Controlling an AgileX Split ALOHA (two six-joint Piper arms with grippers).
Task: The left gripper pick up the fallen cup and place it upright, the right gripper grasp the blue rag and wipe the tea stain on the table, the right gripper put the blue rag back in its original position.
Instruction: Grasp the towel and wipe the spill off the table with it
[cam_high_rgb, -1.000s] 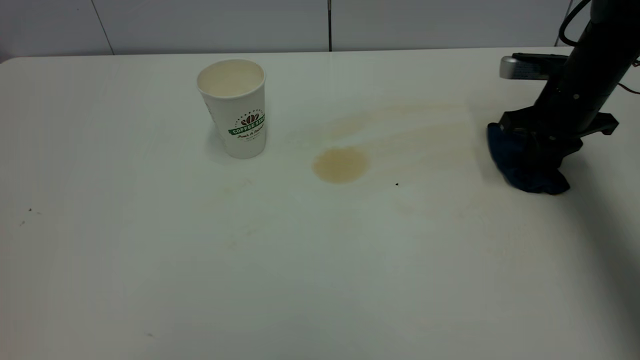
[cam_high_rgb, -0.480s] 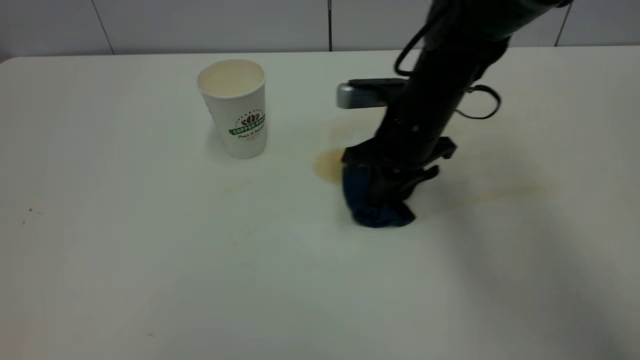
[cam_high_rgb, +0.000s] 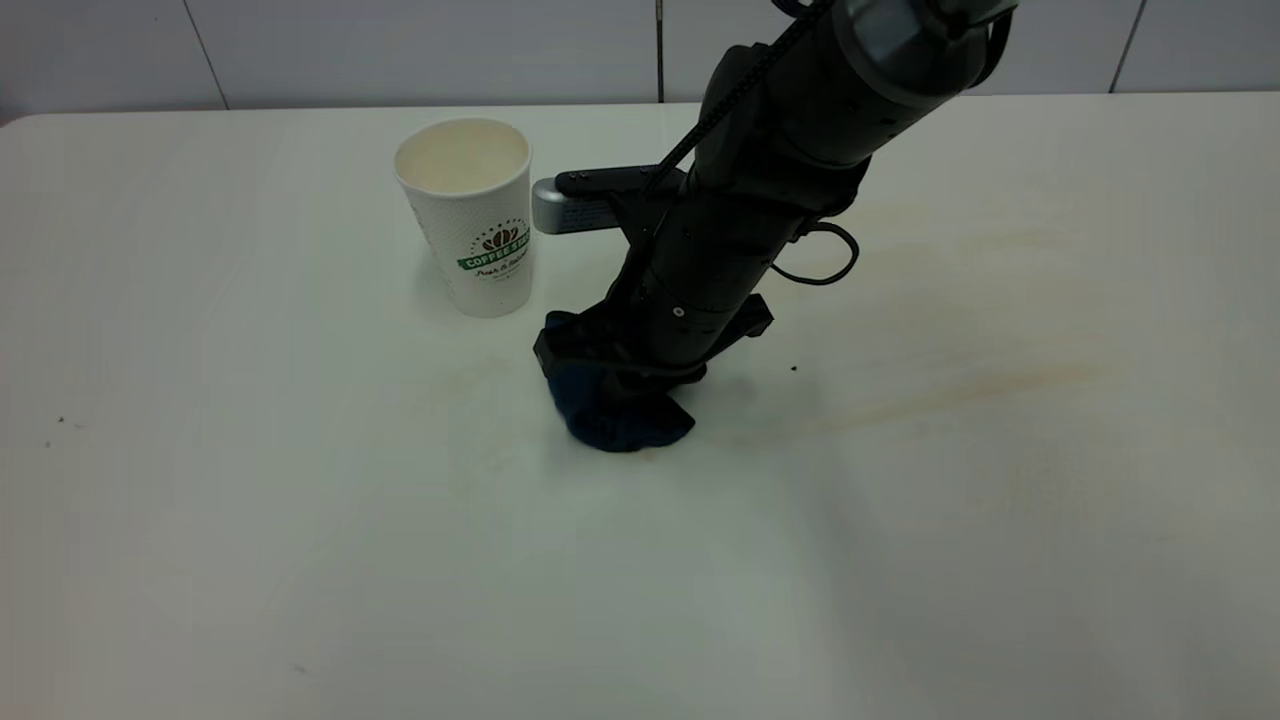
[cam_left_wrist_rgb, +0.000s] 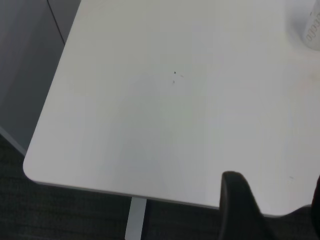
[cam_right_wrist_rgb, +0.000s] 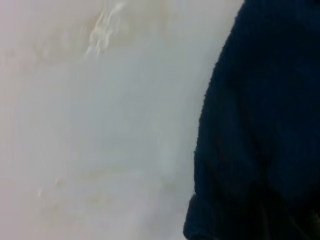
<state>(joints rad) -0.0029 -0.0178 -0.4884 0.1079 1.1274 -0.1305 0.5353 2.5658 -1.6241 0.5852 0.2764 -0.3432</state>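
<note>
The white paper cup (cam_high_rgb: 470, 215) stands upright at the back left of the table (cam_high_rgb: 250, 520); its edge also shows in the left wrist view (cam_left_wrist_rgb: 307, 25). My right gripper (cam_high_rgb: 605, 385) leans down from the back right, shut on the bunched blue rag (cam_high_rgb: 620, 420), and presses it on the tabletop just right of the cup's foot. The rag (cam_right_wrist_rgb: 260, 125) fills half of the right wrist view. The round tea stain does not show; the arm covers its spot. My left gripper (cam_left_wrist_rgb: 277, 210) hangs open by the table's front edge, off the exterior view.
A long faint tan streak (cam_high_rgb: 960, 390) runs across the right half of the table, and a tiny black speck (cam_high_rgb: 794, 368) lies beside the arm. Pale tan smears (cam_right_wrist_rgb: 105, 30) show next to the rag. The table's rounded corner (cam_left_wrist_rgb: 30, 167) lies to the left of the left gripper.
My right gripper has swept the rag from the table's right side leftward, over the spot of the brown blotch, to near the cup. The cup has not moved.
</note>
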